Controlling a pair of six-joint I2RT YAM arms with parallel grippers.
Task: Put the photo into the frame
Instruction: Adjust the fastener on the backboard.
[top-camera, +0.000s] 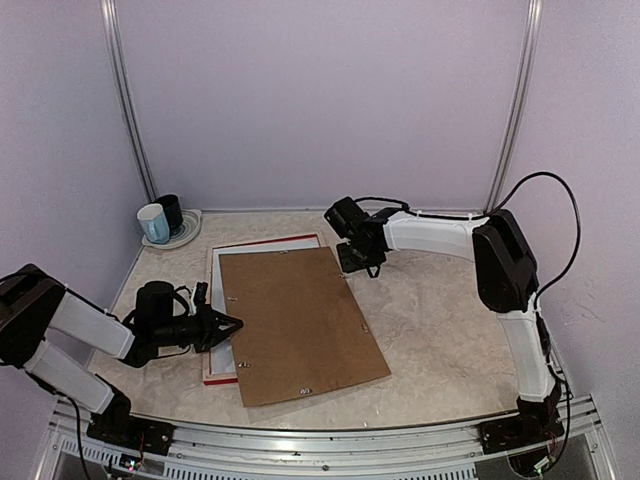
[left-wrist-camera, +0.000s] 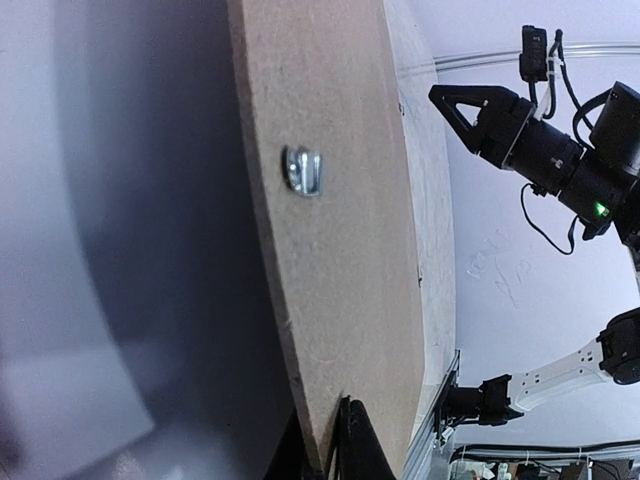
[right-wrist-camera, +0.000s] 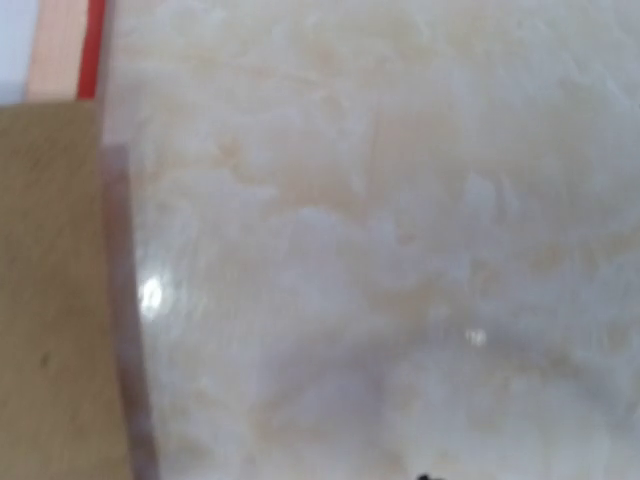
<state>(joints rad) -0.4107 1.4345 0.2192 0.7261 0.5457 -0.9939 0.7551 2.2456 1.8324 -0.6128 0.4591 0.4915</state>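
Frame (top-camera: 262, 242) under backing board (top-camera: 300, 325) | left gripper (top-camera: 232, 325) level, pinching its edge | right gripper (top-camera: 360, 265) (opening unclear) points down

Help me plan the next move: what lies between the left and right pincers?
The brown backing board, askew over the frame, lies between the left pincer and right pincer; the top view shows it.

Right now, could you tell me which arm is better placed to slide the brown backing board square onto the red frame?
Left, I think. The left hand is shut on the flat brown backing board at its left edge; the right hand hangs just past its far corner, holding nothing.
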